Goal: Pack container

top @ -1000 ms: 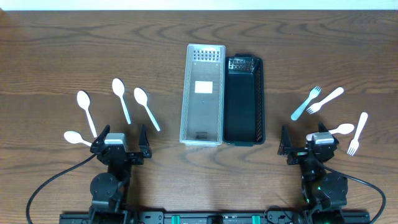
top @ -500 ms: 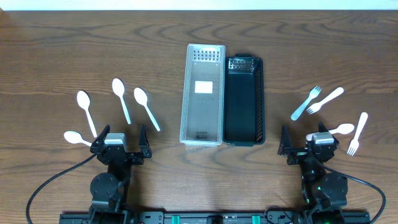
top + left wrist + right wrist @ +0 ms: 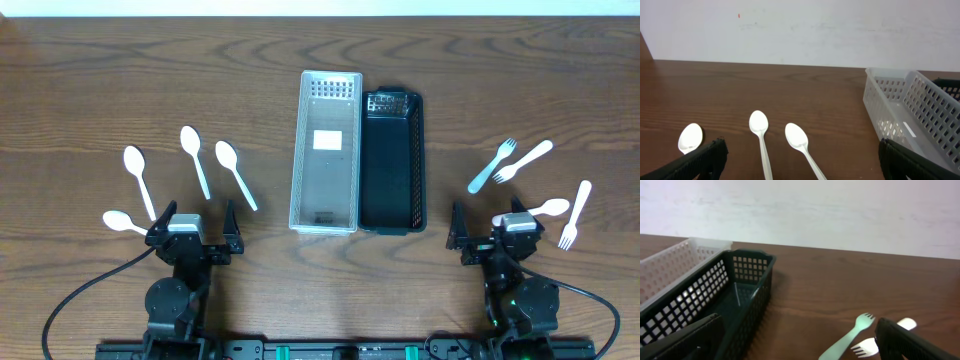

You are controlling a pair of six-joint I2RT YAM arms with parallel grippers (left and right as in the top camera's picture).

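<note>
Wood-grain desk [image 3: 100, 80] from the overhead cam, with two long baskets side by side in the middle and touching along their long sides. The clear basket [image 3: 296, 150] is on the left and runs a bit farther toward the far edge, the black basket [image 3: 420, 160] is on the right. The clear one has a white label on its floor.

Cutlery is still out on the desk. Four white spoons [image 3: 195, 155] are lying loose on the left, well apart from the baskets. Three of them fan out side by side, and the fourth [image 3: 122, 222] sits down by the left arm. Over on the right there's a pale blue fork [image 3: 490, 168] just beside a white fork [image 3: 525, 160], and another white fork [image 3: 575, 212] farther out. One more white piece [image 3: 548, 208] is half hidden behind the right arm, but I can tell it's a spoon.

Both arms are parked at the near edge. The left fingers [image 3: 231, 222] are spread wide with nothing between them, and the left wrist cam just shows spoons and the clear basket past them. Same deal for the right fingers [image 3: 456, 228], wide apart and holding nothing, looking out over the black basket and the forks.
</note>
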